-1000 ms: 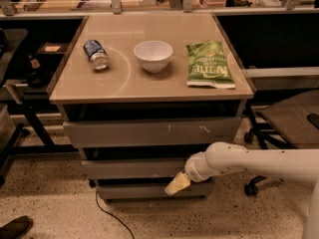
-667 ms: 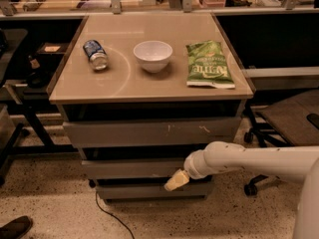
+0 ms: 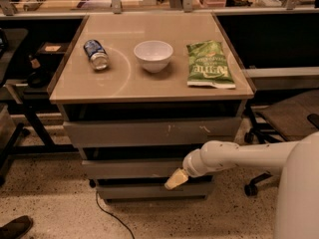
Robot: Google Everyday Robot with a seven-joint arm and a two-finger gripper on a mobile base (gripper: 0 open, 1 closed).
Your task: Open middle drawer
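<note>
- The gripper [image 3: 177, 179] points down and left, its tips wide open, though the gap is hidden from this view.
- The middle drawer [image 3: 129, 169] is right above the tips, and its long front runs left to right.

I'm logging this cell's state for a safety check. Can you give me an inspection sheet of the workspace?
Surface: tan cabinet top, holding three items.
Job's things: middle drawer, plain grey front below the scratched drawer front; its inside is not showing.
Clutter: can lying on its side at left, white bowl in the middle, green chip bag lying flat at right.
Grippers: gripper at the middle drawer's lower edge, right of centre; arm reaches in from the right.
Cables: black cable on the floor, leading toward the cabinet's base.
Surroundings: office chair at right, shoe at lower left.
</note>
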